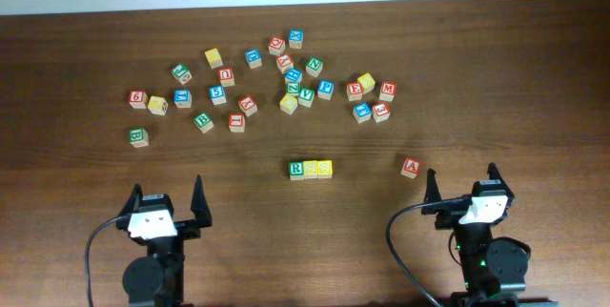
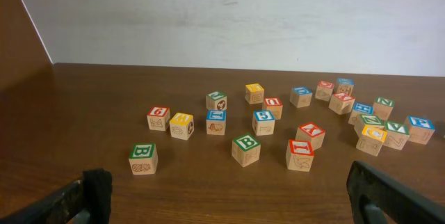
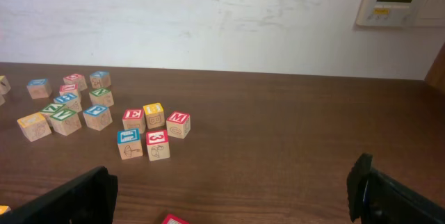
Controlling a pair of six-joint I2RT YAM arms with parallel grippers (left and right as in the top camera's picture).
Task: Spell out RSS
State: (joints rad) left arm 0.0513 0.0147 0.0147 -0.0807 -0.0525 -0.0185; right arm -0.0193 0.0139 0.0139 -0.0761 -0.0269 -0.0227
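Blk arms (image 1: 152, 271), wht housings (image 1: 152, 219), blk cables (image 1: 89, 257).

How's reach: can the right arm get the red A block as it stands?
Probably yes. The A block sits alone just ahead and to the left of the right end effector, which looks open and empty. Nothing lies between them or crowds the block.

Centre row, left to right: R block (image 1: 296, 169), S block (image 1: 311, 169), second S block (image 1: 325, 169). A block (image 1: 411, 166) right of row. Left wrist view: B block (image 2: 143, 158), 6 block (image 2: 158, 118), 5 block (image 2: 263, 122). Right wrist view: E block (image 3: 133, 120), M block (image 3: 178, 124), 3 block (image 3: 157, 145)
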